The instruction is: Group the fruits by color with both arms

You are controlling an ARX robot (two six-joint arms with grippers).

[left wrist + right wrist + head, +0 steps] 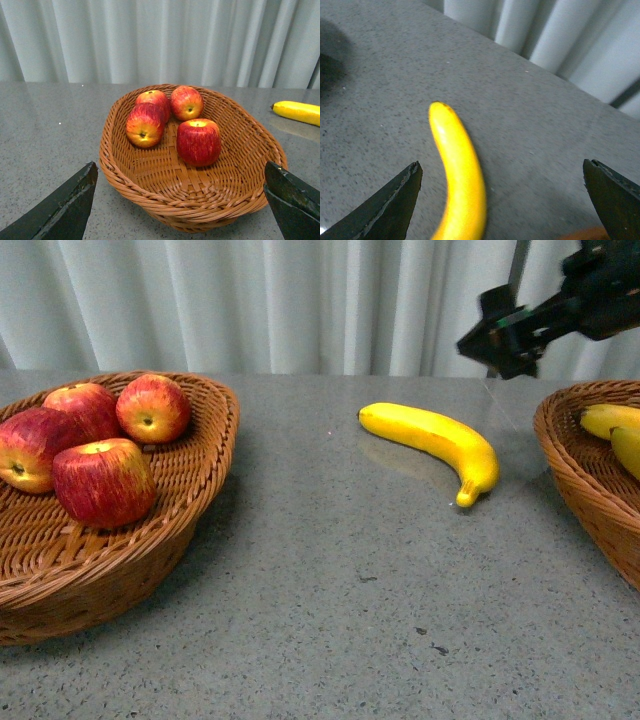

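Lone banana (pixel 435 445): it lies on the grey worktop (pixel 330 590), right of centre in the front frame. It is between the two baskets and touches neither, with its narrow tip toward the lower right. In my right wrist view this banana (pixel 460 180) lies on the worktop beneath my right jaws. They are spread wide and hold nothing, and one dark finger shows on each side of the fruit. My right arm (pixel 560 310) hangs in the upper right of the front frame, above the worktop and clear of the banana.

Apples (pixel 103 482): four, red with yellow streaks, sit close together in the left basket (pixel 200 460) at the left edge of the front frame. One is nearest the camera and three are behind it. My left wrist view looks onto the same apples (pixel 198 142). My left jaws are spread wide and empty, above the near rim of that basket.

Bananas (pixel 610 418): two lie in the right basket (pixel 570 460) at the right edge of the front frame, both partly cut off by it.

Background: a pale pleated curtain (pixel 250 300) hangs behind the worktop.
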